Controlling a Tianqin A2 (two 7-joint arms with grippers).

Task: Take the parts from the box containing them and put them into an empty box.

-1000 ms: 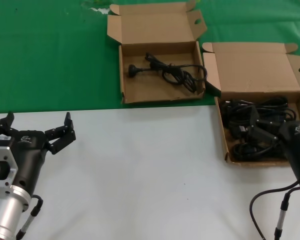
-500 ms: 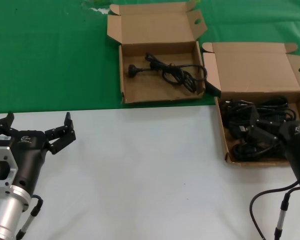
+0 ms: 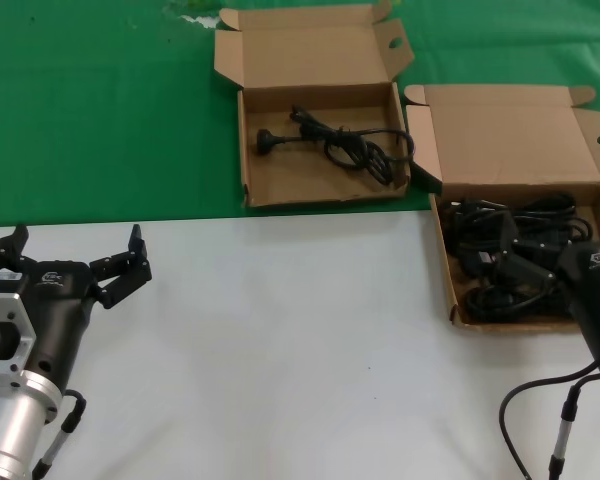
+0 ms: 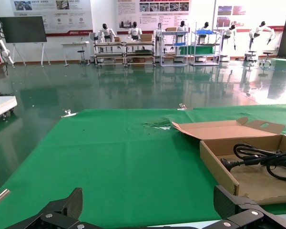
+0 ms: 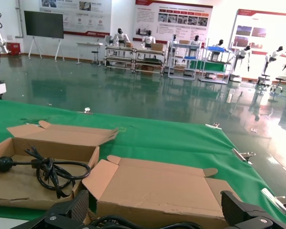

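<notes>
The wider cardboard box [image 3: 442, 262] at the right holds a pile of black power cords [image 3: 510, 262]. The narrower box [image 3: 280, 182] at the back centre holds one looped cord [image 3: 352, 148]. My right gripper [image 3: 580, 248] is open and well above the pile. In the right wrist view its jaws [image 5: 155, 212] stand wide apart with cords [image 5: 114, 222] below them, the wider box's lid [image 5: 157, 188] ahead and the narrower box [image 5: 19, 179] off to one side. My left gripper [image 3: 75, 252] is open and empty over the white table at the near left, with nothing between its jaws [image 4: 155, 210].
Green cloth [image 3: 100, 110] covers the far half of the table and white surface [image 3: 300, 340] the near half. Both boxes' lids stand open at the back. The left wrist view shows the narrower box [image 4: 219, 164] with its cord [image 4: 262, 160].
</notes>
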